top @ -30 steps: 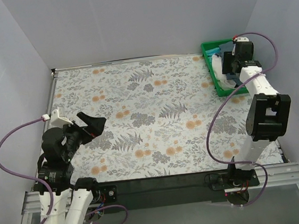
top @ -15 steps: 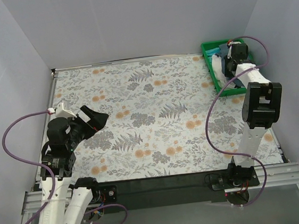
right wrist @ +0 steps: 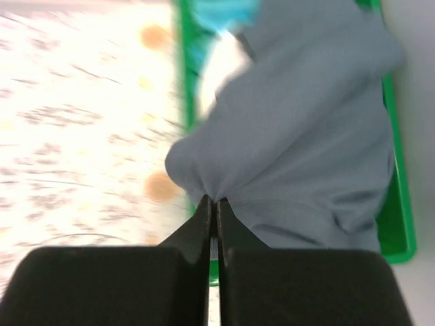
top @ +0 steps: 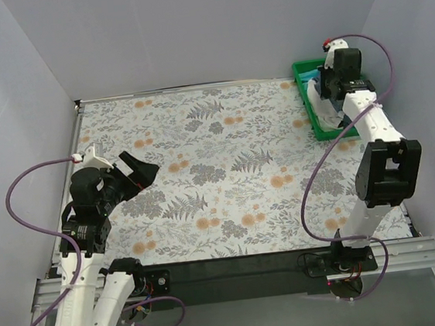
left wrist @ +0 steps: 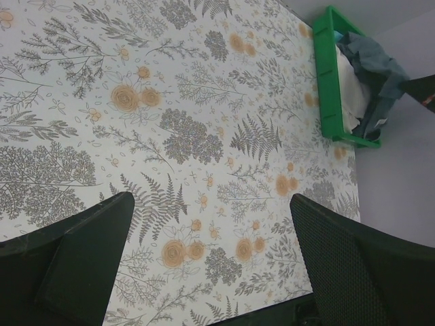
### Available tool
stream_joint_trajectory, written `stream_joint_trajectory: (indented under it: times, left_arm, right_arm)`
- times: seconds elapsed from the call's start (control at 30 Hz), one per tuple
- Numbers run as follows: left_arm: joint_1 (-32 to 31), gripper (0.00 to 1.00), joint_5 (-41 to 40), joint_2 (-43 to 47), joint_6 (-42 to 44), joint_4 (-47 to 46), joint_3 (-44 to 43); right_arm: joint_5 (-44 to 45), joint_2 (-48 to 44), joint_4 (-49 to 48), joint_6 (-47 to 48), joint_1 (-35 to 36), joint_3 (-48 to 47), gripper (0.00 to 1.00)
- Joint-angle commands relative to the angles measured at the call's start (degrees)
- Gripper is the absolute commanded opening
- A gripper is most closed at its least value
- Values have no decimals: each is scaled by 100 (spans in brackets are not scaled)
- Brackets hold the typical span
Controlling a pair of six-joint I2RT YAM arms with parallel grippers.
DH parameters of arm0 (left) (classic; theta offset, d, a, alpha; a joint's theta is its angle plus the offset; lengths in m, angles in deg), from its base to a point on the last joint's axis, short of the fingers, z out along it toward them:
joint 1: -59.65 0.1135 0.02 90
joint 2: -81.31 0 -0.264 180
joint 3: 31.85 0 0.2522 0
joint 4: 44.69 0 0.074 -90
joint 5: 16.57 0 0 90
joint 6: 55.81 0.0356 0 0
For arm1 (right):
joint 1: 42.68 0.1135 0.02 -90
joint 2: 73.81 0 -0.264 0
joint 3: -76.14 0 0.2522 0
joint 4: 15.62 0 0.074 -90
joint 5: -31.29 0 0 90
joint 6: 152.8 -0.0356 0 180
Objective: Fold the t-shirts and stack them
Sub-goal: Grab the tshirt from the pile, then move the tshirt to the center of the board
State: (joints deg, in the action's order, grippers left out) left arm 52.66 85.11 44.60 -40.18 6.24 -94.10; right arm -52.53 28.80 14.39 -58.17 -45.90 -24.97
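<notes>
Your right gripper (right wrist: 212, 202): clamped on the grey shirt (right wrist: 306, 149) over the green tray (right wrist: 401, 224), probably turquoise cloth (right wrist: 231, 10) behind; your left gripper (left wrist: 211, 204): spread apart over the table (left wrist: 204, 102).

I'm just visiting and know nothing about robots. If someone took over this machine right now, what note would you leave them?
Right gripper: shut on a fold of the blue-grey t-shirt, over the green tray at the table's far right corner.
Left gripper: open, holding nothing, above the floral table on its left side.
Shirts: all in the tray, blue-grey on top, with the white t-shirt and turquoise t-shirt partly covered.
Done: one shirt gripped; nothing folded or stacked.
Left: bring each shirt out, fold it, stack all three.
</notes>
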Motion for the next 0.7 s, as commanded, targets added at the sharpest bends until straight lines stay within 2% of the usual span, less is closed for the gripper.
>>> stream_joint_trajectory:
  times: [0.0,0.17,0.3,0.37,0.53,0.67]
  left_arm:
    - [-22,92,106,15,37,-113,-187]
    - [-92,91,150,76,-78,-166,-196]
    - [-259,91,97,76,-87,-175,-266]
    - [-303,91,71,102,-78,-166,-292]
    - [-444,91,-78,164,-34,-52,-354]
    - [-497,90,-105,173,1,1,-372]
  right_arm:
    - [-817,-847,-35,-146,743,-440,1]
    - [-1591,-1216,168,-303,2120,-1327,1]
    - [-2128,-1129,124,-427,3089,-2197,1]
    - [-2357,-1041,2,-794,3475,-2618,1]
    - [-2455,-1251,-1077,-1288,4031,-2287,1]
    - [-2227,-1375,-1361,-1578,4198,-1664,1]
